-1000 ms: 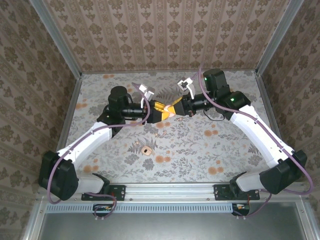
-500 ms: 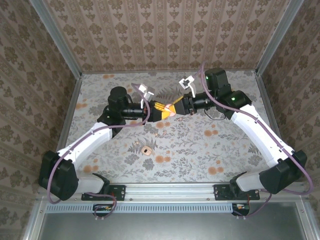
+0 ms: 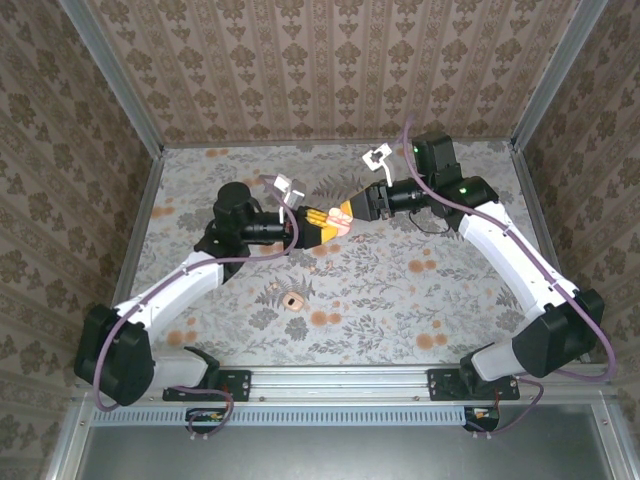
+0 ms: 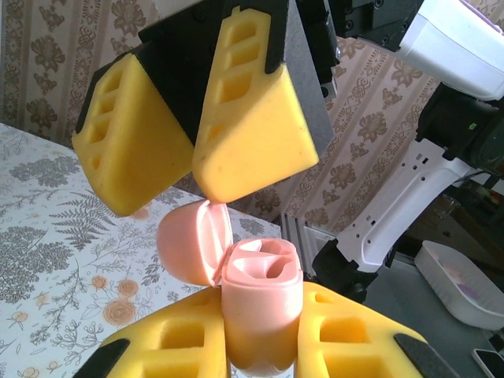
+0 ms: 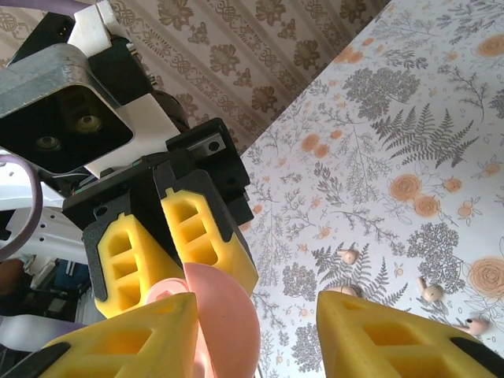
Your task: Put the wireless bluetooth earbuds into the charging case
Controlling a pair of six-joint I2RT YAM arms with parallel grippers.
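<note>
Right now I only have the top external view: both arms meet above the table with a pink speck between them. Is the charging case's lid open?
Observer: Yes. In the left wrist view the lid is swung aside from the charging case, leaving its moulded wells exposed.
Operator: Who holds it?
Observer: The left arm's fingers clamp its body from both sides.
Operator: And the right arm?
Observer: The right arm's fingers stand apart; the lid sits beside one of them, not pinched.
</note>
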